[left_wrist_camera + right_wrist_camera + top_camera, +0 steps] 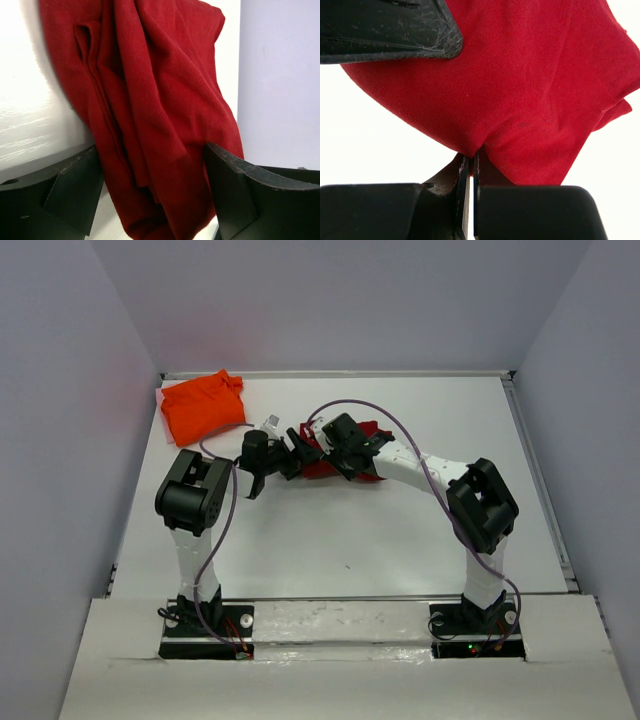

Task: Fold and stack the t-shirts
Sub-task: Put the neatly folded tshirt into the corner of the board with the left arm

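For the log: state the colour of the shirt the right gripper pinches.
The t-shirt is plain crimson red; best in right wrist view.

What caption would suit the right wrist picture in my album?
Right gripper pinching a fold of the crimson t-shirt, jaws shut.

- Left arm (pixel 188 550) and right arm (pixel 484 575): white tubular links joined by bulky black joint housings.
- Purple cables (pixel 222 530) run in loose loops along both arms.
- Flat black bases (pixel 205 625); a small green light (pixel 470 647) shows on the right one.
- Left claw (pixel 151 150): matt black, thick wedge-shaped fingers.
- Right claw (pixel 470 162): black, blocky, flat-faced fingers.
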### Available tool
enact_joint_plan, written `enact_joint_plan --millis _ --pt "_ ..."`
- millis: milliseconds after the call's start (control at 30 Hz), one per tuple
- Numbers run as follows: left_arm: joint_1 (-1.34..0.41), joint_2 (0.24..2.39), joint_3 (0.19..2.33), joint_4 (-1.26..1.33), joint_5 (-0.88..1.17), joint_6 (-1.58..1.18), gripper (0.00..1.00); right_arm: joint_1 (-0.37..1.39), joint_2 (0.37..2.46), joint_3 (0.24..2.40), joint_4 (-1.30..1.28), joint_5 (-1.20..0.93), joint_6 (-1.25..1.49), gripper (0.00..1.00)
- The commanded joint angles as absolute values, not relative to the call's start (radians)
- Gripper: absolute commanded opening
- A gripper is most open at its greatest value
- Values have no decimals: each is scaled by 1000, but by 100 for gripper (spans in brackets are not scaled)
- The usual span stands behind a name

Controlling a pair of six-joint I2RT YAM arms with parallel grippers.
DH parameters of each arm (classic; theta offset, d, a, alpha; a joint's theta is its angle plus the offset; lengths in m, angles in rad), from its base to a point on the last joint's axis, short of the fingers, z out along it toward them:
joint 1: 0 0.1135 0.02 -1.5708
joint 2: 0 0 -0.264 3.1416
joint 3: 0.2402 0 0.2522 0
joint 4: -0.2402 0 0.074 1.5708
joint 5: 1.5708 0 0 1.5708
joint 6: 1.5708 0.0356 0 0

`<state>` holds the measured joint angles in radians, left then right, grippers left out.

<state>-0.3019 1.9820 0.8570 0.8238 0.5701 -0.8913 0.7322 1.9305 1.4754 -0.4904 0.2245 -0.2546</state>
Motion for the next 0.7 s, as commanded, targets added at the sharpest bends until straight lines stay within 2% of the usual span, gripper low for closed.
enact_joint_plan --millis 0,267,667 --pt "-310 2017 819 831 623 -943 91 727 1893 1502 -488 218 -249 0" --pt "-299 2077 798 1034 646 -1020 91 727 1896 1499 -489 209 -247 0" --pt "-287 2117 960 910 601 -1006 91 727 1873 1491 -503 198 -245 0"
